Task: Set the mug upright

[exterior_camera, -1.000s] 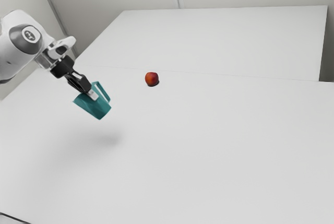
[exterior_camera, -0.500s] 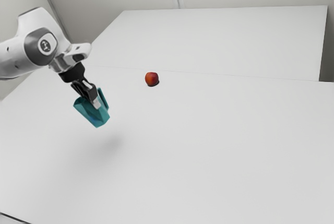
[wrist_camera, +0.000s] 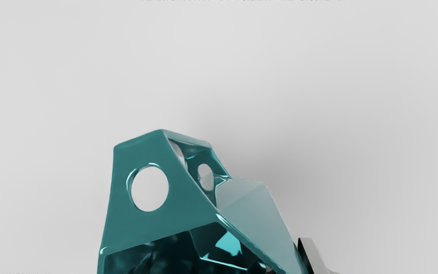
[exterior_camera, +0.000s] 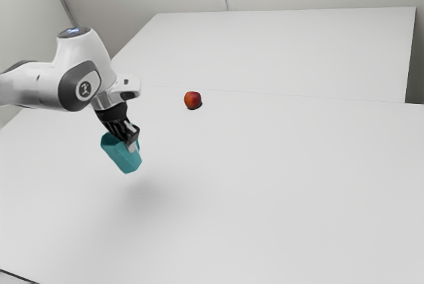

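The teal faceted mug (exterior_camera: 122,155) hangs above the table, tilted, its open rim toward the exterior view's upper left and its base toward the lower right. My gripper (exterior_camera: 132,143) is shut on the mug's wall, at the side facing the exterior view's right. In the wrist view the mug (wrist_camera: 135,228) shows its dark inside and its handle with a round hole. The gripper (wrist_camera: 288,264) there has one finger against the outer wall; a small bit of the other shows at the rim, mostly hidden by the mug.
A red apple (exterior_camera: 193,100) rests on the white table (exterior_camera: 265,185), beyond the mug and toward the exterior view's right. The mug's soft shadow falls on the table below it. Pale walls stand behind the table.
My hand has moved down and toward the exterior view's right, swinging to point more steeply downward. The held mug has come lower and turned with it.
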Controlling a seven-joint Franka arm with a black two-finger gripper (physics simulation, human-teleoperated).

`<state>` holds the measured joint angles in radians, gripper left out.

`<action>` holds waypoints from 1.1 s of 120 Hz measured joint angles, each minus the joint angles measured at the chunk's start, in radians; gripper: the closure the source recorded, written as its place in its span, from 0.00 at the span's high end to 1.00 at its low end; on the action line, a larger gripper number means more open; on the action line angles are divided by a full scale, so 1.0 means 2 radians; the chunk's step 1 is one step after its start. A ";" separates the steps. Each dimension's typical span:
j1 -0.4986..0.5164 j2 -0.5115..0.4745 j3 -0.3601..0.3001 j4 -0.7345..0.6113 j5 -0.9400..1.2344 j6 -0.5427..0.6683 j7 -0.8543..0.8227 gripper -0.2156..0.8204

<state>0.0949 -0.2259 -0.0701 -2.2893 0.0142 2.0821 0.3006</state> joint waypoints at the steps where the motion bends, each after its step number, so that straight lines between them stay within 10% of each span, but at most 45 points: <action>1: 0.000 0.000 -0.001 -0.001 0.002 0.002 -0.002 0.03; 132: -0.017 0.061 -0.013 -0.041 0.065 0.097 -0.177 0.04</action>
<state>0.0608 -0.1037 -0.0966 -2.3719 0.1437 2.2762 -0.0531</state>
